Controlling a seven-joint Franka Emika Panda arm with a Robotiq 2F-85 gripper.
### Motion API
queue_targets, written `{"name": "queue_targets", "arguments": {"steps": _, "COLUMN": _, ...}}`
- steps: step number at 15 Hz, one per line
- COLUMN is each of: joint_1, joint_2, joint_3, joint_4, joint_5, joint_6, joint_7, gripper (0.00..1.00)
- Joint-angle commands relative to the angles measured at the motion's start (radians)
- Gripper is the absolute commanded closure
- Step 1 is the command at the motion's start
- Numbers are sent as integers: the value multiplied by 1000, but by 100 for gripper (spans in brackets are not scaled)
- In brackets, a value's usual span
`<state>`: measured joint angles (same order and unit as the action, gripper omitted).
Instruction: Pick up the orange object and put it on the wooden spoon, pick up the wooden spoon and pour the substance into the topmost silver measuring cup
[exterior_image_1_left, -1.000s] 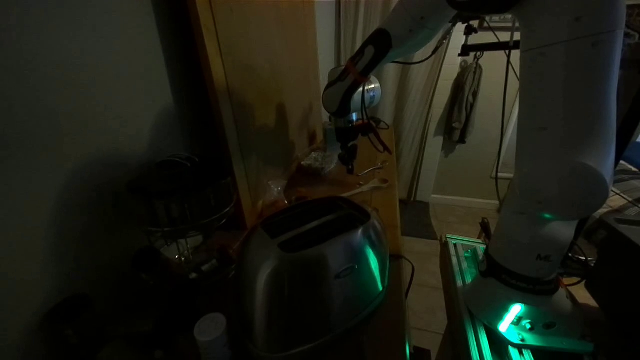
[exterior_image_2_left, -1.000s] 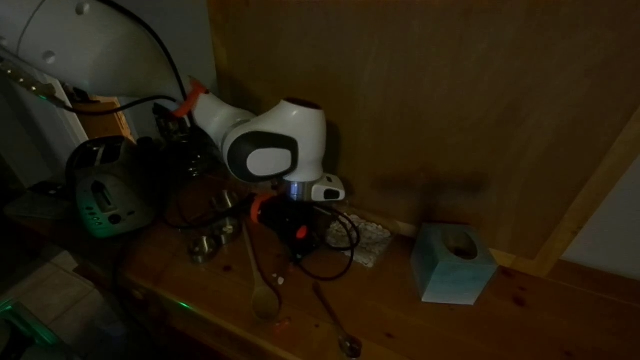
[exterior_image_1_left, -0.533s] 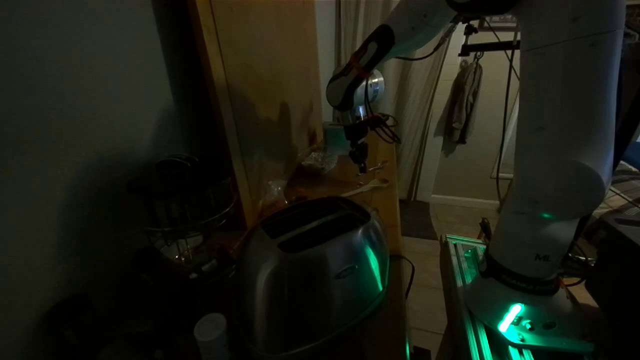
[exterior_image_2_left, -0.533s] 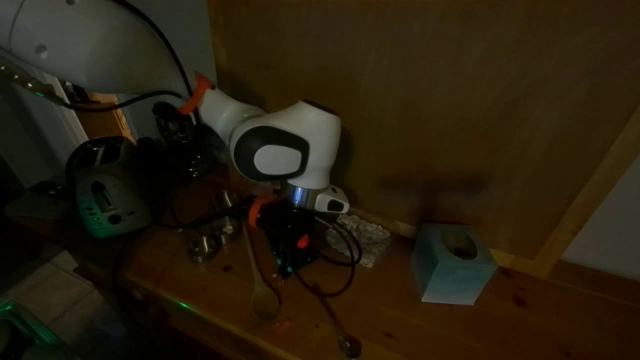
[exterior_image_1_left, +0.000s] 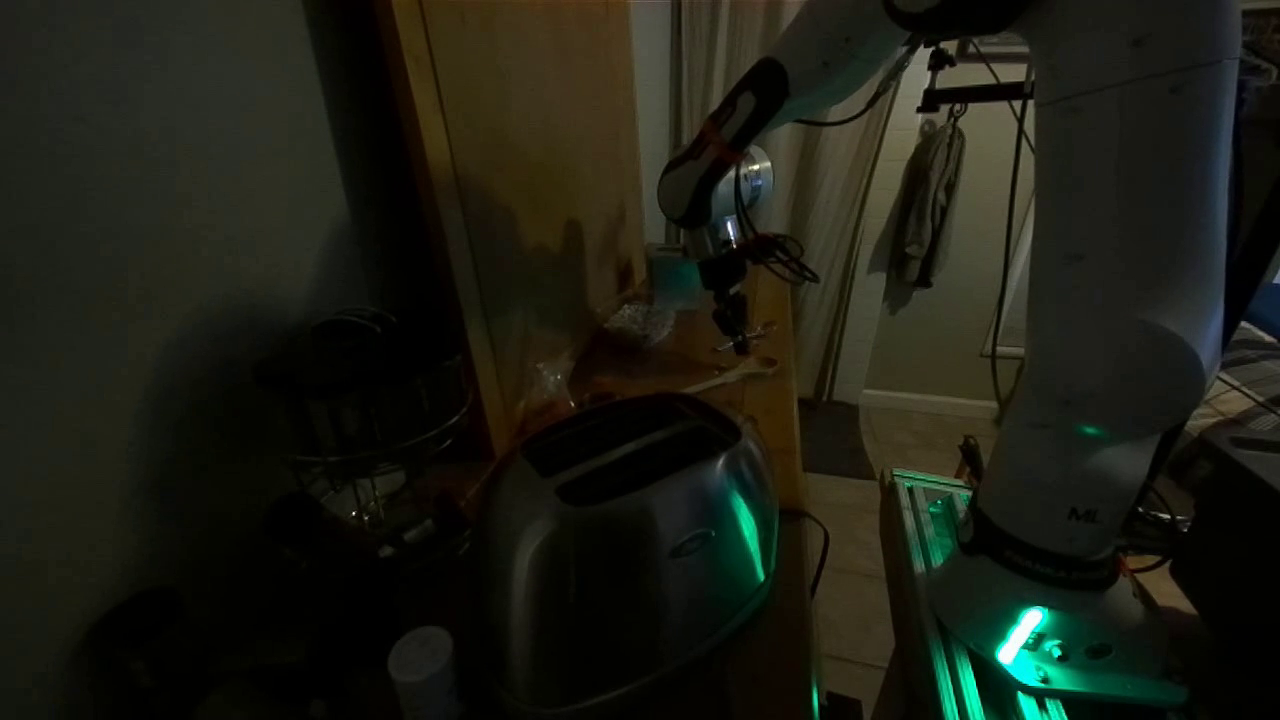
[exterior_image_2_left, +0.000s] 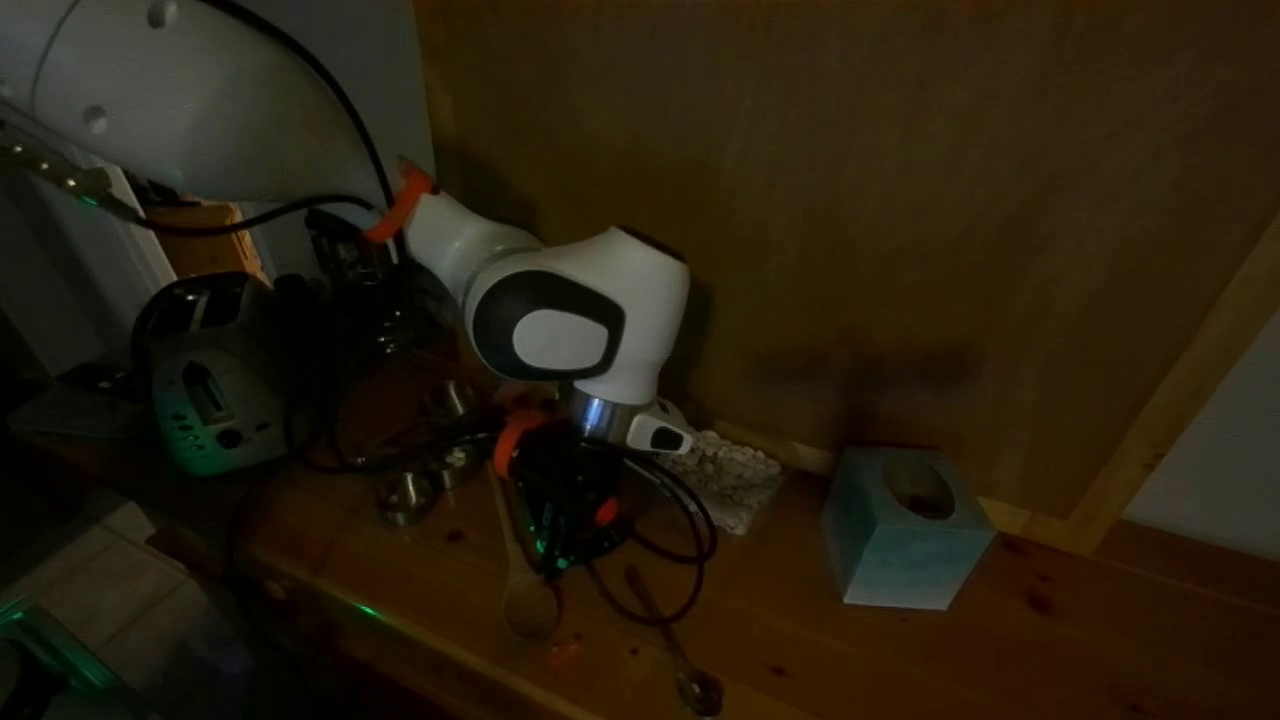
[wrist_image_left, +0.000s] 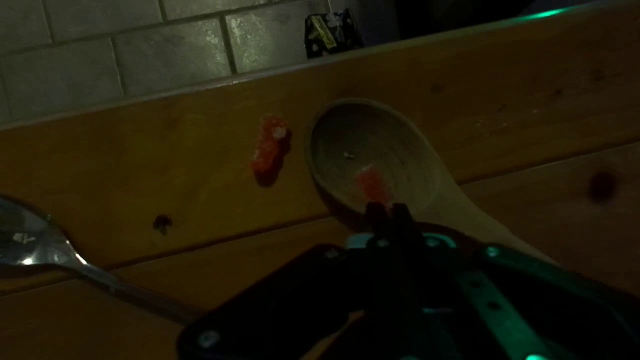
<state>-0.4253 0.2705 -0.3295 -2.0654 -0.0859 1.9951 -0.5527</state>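
Gripping a small orange object (wrist_image_left: 372, 182) by one end, the fingers (wrist_image_left: 377, 220) of a robot arm (exterior_image_2_left: 560, 340) hang above the bowl of a wooden spoon (wrist_image_left: 430, 185) on a dimly lit surface (wrist_image_left: 175, 165); whether the piece touches the wood cannot be told. In the wrist view, a similar reddish piece (wrist_image_left: 269, 147) lies ahead and to the left of the fingers, and a metal spoon (wrist_image_left: 37, 240) rests farther left. In an exterior view, silver measuring cups (exterior_image_2_left: 405, 505) stand left of the fingers, with a toaster (exterior_image_2_left: 215, 385) well beyond them, and small white pieces (exterior_image_2_left: 735, 480) and a pale blue box (exterior_image_2_left: 890, 560) sit to the fingers' right.
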Motion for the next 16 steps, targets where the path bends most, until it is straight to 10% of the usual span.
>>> {"name": "queue_targets", "arguments": {"steps": 1, "joint_1": -12, "joint_2": 16, "joint_3": 8, "joint_4": 0, "joint_5": -19, "joint_6": -15, "joint_7": -24, "gripper": 99}}
{"name": "queue_targets", "arguments": {"steps": 7, "joint_1": -16, "joint_2": 24, "joint_3": 6, "joint_4": -8, "joint_5": -28, "joint_6": -12, "joint_7": -27, "gripper": 99}}
{"name": "queue_targets", "arguments": {"steps": 8, "joint_1": -16, "joint_2": 21, "joint_3": 6, "joint_4": -9, "joint_5": -29, "joint_6": -14, "joint_7": -27, "gripper": 94}}
{"name": "queue_targets", "arguments": {"steps": 9, "joint_1": -16, "joint_2": 21, "joint_3": 5, "joint_4": -8, "joint_5": -30, "joint_6": -18, "joint_7": -29, "gripper": 69}}
{"name": "queue_targets", "arguments": {"steps": 16, "joint_1": -17, "joint_2": 19, "joint_3": 3, "joint_4": -12, "joint_5": -63, "joint_6": -19, "joint_7": -29, "gripper": 30}}
